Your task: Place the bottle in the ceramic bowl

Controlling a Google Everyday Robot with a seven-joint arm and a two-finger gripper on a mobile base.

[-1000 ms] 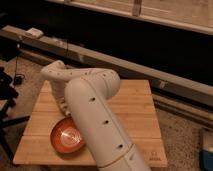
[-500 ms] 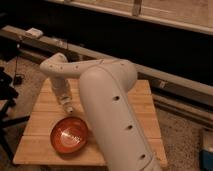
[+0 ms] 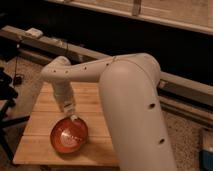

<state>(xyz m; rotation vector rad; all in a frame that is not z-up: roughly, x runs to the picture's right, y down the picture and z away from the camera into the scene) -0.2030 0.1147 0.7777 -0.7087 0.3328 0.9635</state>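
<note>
Single-arm placement over the ceramic bowl [image 3: 69, 136], which sits on the wooden counter [image 3: 47, 107]. The hand [image 3: 69, 110] hangs downward from the arm's wrist, directly above the bowl's far rim. A small pale shape at the hand's lower end, taken here to be the bottle [image 3: 73, 118], lies just over that same far rim, at the edge of the bowl and not over its shiny centre. The hand is pressed together, but whether it is pinching the bottle cannot be told. The bottle's long axis cannot be read either.

Judged relation for the coming move: the bowl's centre lies below the hand and slightly toward the bowl's near side, so the bottle needs only a short carry inward and down.

Count: one bowl, one bottle, one arm, one hand, one counter.
</note>
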